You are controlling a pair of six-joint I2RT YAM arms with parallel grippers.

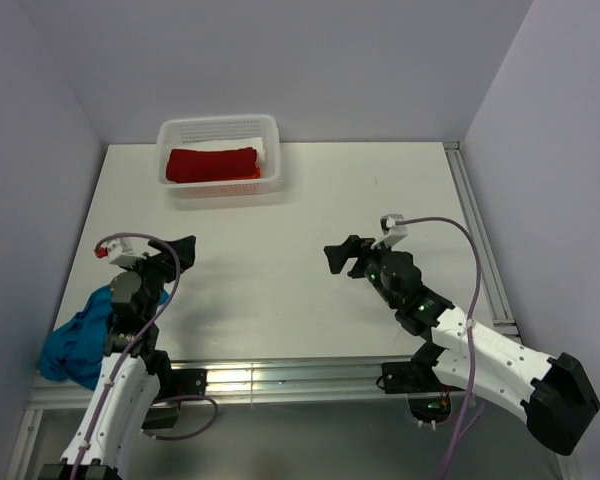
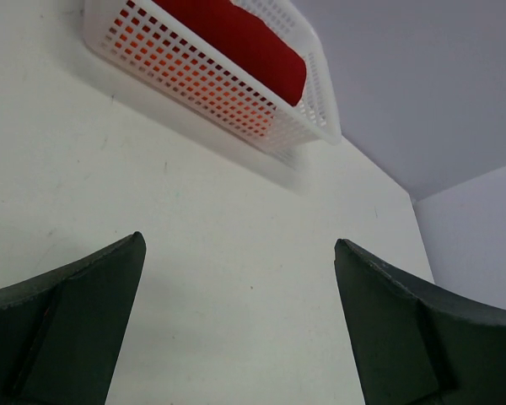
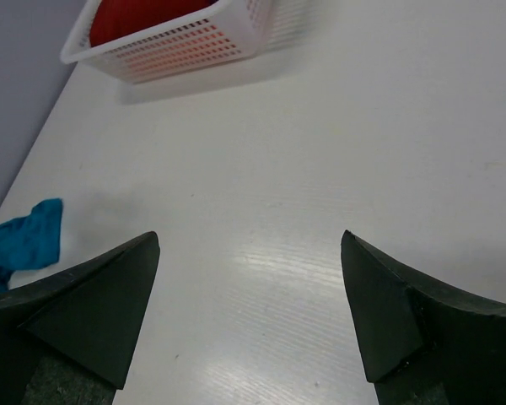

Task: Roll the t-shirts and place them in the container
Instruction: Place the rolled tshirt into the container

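Teal t-shirt lies heaped at table edge, 8 o'clock; red t-shirt sits rolled in basket, 11 o'clock. Left gripper and right gripper both hang spread, empty. Risk: sloppy reach may shove heap off the edge.

both arms are bent and extended forward from their bases. the left gripper is held spread wide, nothing gripped; the right gripper is likewise parted and empty, pointed leftward.
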